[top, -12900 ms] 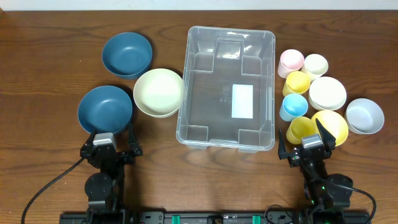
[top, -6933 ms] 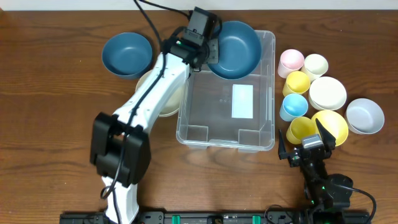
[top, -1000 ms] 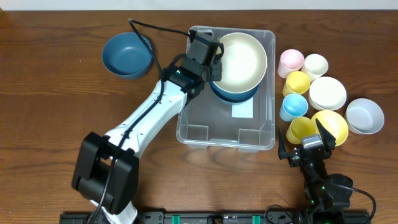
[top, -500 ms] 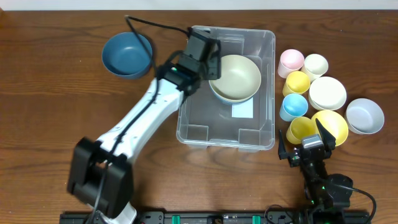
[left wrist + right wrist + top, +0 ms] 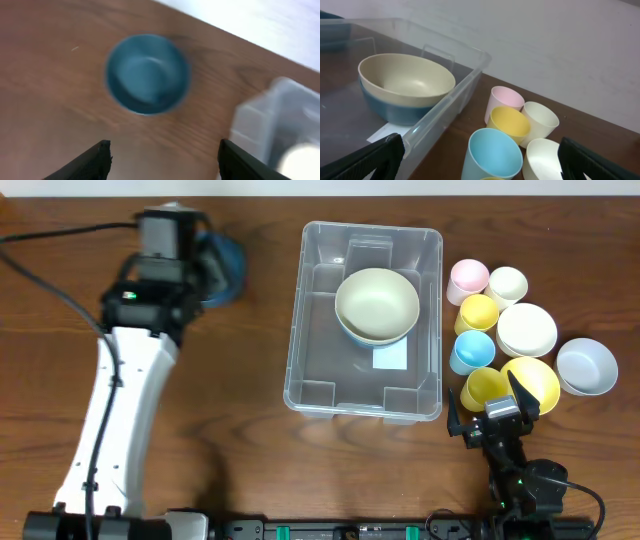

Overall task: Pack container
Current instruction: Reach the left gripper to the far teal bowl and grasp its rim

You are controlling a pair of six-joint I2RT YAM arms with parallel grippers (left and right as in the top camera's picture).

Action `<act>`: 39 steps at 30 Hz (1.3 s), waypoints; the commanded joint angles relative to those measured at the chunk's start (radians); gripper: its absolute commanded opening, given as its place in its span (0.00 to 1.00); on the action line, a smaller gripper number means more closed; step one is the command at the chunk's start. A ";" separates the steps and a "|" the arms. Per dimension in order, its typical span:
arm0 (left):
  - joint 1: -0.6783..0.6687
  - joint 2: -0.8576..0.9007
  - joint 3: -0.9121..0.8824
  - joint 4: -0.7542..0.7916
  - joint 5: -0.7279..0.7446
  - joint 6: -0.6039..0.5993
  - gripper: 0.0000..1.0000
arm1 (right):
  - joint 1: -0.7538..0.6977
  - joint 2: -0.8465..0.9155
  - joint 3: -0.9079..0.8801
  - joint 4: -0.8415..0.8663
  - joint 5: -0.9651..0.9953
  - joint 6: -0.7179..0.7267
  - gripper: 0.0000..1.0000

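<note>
The container (image 5: pixel 325 370) is a clear rectangular bin with rounded corners, upright and open-topped, at mid-table with its long sides running front to back. In its far half a cream bowl (image 5: pixel 377 302) sits nested in a blue bowl (image 5: pixel 395 111), partly covering the white label (image 5: pixel 391 360) on its floor.

Setting is reading as a robotics lab bench, not a home kitchen. Two arms are standing at the near edge of a dark wood table (image 5: pixel 250 450). The left arm (image 5: pixel 115 410), white with black joints, is stretching over the tabletop, and the right arm (image 5: pixel 515 465) is sitting folded. A black cable (image 5: pixel 70 228) is trailing off the left arm. A black mounting rail (image 5: pixel 330 531) with green fittings is running along the near edge. A plain white wall (image 5: pixel 560 35) is showing behind. Plastic cups (image 5: pixel 478 312) and bowls (image 5: pixel 527 330) are sitting grouped beside a clear container (image 5: pixel 292 350), laid out like test props.
</note>
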State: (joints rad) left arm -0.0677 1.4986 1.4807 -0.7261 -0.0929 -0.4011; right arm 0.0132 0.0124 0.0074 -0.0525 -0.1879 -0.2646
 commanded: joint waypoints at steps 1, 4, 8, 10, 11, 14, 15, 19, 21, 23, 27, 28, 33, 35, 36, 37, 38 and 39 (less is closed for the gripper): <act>0.109 0.043 0.014 -0.001 0.147 -0.077 0.69 | -0.008 -0.005 -0.002 -0.003 -0.011 0.017 0.99; 0.191 0.106 0.014 0.018 0.224 -0.130 0.70 | -0.008 -0.005 -0.002 -0.003 -0.011 0.017 0.99; 0.256 0.218 0.014 0.063 0.323 -0.171 0.72 | -0.008 -0.005 -0.002 -0.003 -0.011 0.017 0.99; 0.272 0.283 0.014 0.089 0.372 -0.182 0.73 | -0.008 -0.005 -0.002 -0.003 -0.011 0.017 0.99; 0.276 0.318 0.014 0.105 0.398 -0.182 0.73 | -0.008 -0.005 -0.002 -0.003 -0.011 0.017 0.99; 0.276 0.403 0.014 0.143 0.429 -0.189 0.73 | -0.008 -0.005 -0.002 -0.003 -0.011 0.017 0.99; 0.274 0.430 0.014 0.158 0.430 -0.192 0.73 | -0.008 -0.005 -0.002 -0.003 -0.011 0.017 0.99; 0.274 0.504 0.014 0.200 0.430 -0.204 0.72 | -0.008 -0.005 -0.002 -0.003 -0.011 0.017 0.99; 0.274 0.526 0.014 0.216 0.429 -0.207 0.70 | -0.008 -0.005 -0.002 -0.003 -0.011 0.017 0.99; 0.274 0.539 0.014 0.225 0.421 -0.207 0.64 | -0.008 -0.005 -0.002 -0.003 -0.011 0.017 0.99; 0.274 0.543 0.014 0.240 0.414 -0.206 0.49 | -0.008 -0.005 -0.002 -0.003 -0.011 0.017 0.99; 0.274 0.543 0.014 0.242 0.413 -0.206 0.49 | -0.008 -0.005 -0.002 -0.003 -0.011 0.017 0.99; 0.274 0.549 0.014 0.241 0.386 -0.194 0.36 | -0.008 -0.005 -0.002 -0.003 -0.011 0.017 0.99; 0.274 0.552 0.014 0.238 0.378 -0.195 0.36 | -0.008 -0.005 -0.002 -0.003 -0.011 0.017 0.99; 0.274 0.554 0.014 0.238 0.375 -0.195 0.36 | -0.008 -0.005 -0.002 -0.003 -0.011 0.017 0.99; 0.274 0.554 0.014 0.238 0.375 -0.195 0.36 | -0.008 -0.005 -0.002 -0.003 -0.011 0.017 0.99; 0.274 0.554 0.014 0.238 0.375 -0.195 0.33 | -0.008 -0.005 -0.002 -0.003 -0.011 0.017 0.99; 0.274 0.554 0.014 0.238 0.375 -0.195 0.30 | -0.008 -0.005 -0.002 -0.003 -0.011 0.017 0.99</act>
State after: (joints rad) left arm 0.2058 2.0415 1.4807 -0.4889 0.3023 -0.6006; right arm 0.0132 0.0124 0.0074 -0.0525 -0.1883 -0.2642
